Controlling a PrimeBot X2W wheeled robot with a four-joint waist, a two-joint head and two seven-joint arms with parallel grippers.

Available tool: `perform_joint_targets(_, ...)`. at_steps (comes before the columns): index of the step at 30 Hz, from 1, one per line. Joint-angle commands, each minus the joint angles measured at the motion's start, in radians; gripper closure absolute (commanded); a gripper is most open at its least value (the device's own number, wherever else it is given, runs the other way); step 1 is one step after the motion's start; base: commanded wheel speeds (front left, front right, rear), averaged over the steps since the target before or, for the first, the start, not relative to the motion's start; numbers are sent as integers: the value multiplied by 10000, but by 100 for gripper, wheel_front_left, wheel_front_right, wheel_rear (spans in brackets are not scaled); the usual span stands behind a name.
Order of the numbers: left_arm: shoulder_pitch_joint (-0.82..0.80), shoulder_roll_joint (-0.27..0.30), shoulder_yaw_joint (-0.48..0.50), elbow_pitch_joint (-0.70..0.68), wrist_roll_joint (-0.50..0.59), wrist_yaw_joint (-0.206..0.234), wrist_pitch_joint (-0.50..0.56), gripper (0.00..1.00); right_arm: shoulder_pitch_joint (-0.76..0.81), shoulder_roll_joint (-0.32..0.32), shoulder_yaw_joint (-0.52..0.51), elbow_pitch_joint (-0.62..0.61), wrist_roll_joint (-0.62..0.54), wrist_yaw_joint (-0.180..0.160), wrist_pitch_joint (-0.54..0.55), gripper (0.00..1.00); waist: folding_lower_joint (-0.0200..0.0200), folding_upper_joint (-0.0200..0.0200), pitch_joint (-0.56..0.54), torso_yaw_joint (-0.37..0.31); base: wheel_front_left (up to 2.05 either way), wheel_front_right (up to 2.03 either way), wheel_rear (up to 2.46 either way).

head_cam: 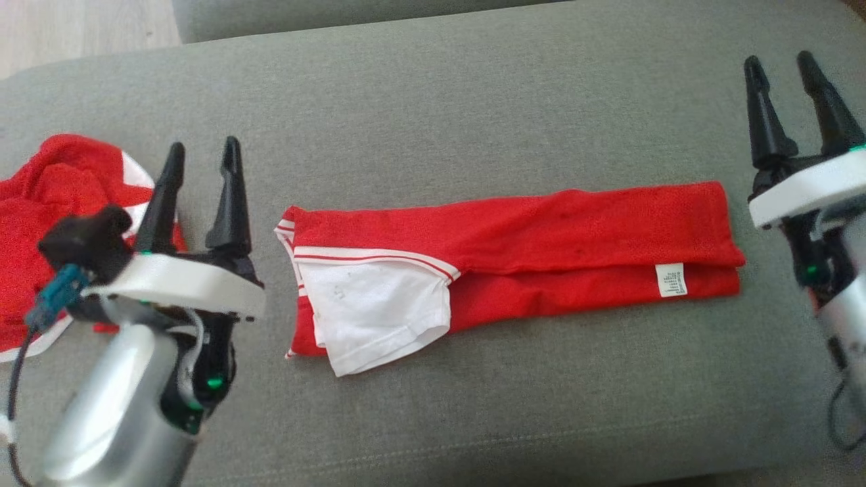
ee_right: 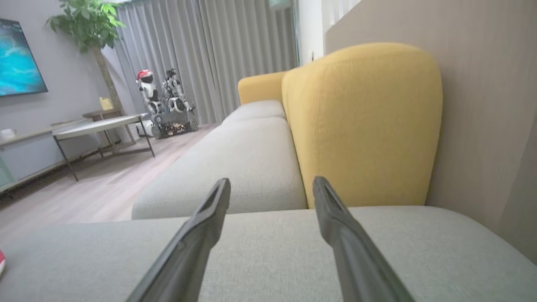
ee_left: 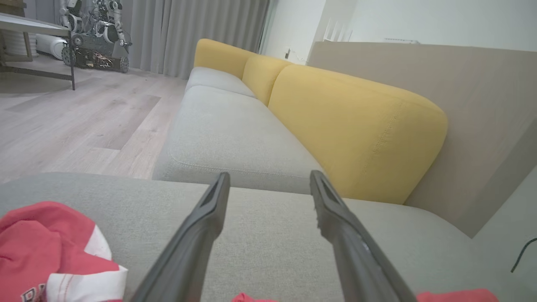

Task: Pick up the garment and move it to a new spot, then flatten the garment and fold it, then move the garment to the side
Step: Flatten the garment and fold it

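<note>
**Jaws wide and empty over the sofa**

Left jaws and right jaws stand parted, gripping nothing. The sofa (head_cam: pixel 473 101) seat is grey, with yellow cushions (ee_left: pixel 356 126) behind and wood floor (ee_left: pixel 84 126) and curtains (ee_right: pixel 218 54) beyond. The garment (head_cam: pixel 514 250), a long red folded strip, lies flat on the seat between the jaws, touching neither. A red heap (head_cam: pixel 40 203) lies beside the left jaws.

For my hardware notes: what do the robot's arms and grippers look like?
The left gripper and right gripper each have two long tapered black fingers on a white mount over a silver forearm with green lights. The left carries a teal connector and black cable.
</note>
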Motion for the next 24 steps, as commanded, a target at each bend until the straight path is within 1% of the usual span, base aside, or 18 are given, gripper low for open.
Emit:
perform_joint_targets(1,-212,78,624,-273,195,-99,-108,0,425,150,-437,-390,-424,65,-104,0,1,0,-1,36,0,0,0)
perform_joint_targets(4,155,-629,1257,-375,974,-566,-118,0,1403,1206,-2307,-1122,-1822,65,-106,0,1,0,40,110,0,0,0)
perform_joint_targets(6,516,-1274,1868,-326,1313,-809,-120,0,2013,1820,-3140,-1730,-2732,65,-106,0,1,0,52,145,0,0,0)
perform_joint_targets(9,991,-1999,2578,-230,2233,-1328,-121,0,2803,2600,-4016,-2508,-3825,65,-107,0,1,0,36,176,0,0,0)
perform_joint_targets(12,1428,-2620,3046,-141,3272,-1888,-122,0,3380,3206,-4433,-2917,-4457,65,-107,0,1,0,18,199,0,0,0)
perform_joint_targets(15,1795,-3020,3361,73,3975,-2415,-122,0,3740,3500,-4583,-3145,-5005,65,-107,0,1,0,-53,170,0,0,0)
perform_joint_targets(19,1992,-3297,3775,136,4279,-2862,-123,0,3943,3711,-4730,-3279,-5423,65,-108,0,1,0,-73,139,0,0,0)
perform_joint_targets(22,2023,-3349,3874,148,4410,-3102,-123,0,4013,3778,-4770,-3280,-5576,65,-108,0,1,0,-48,129,0,0,0)
perform_joint_targets(24,2010,-3357,3852,134,4329,-3145,-123,0,4024,3804,-4848,-3171,-5626,65,-108,0,1,0,-15,126,0,0,0)
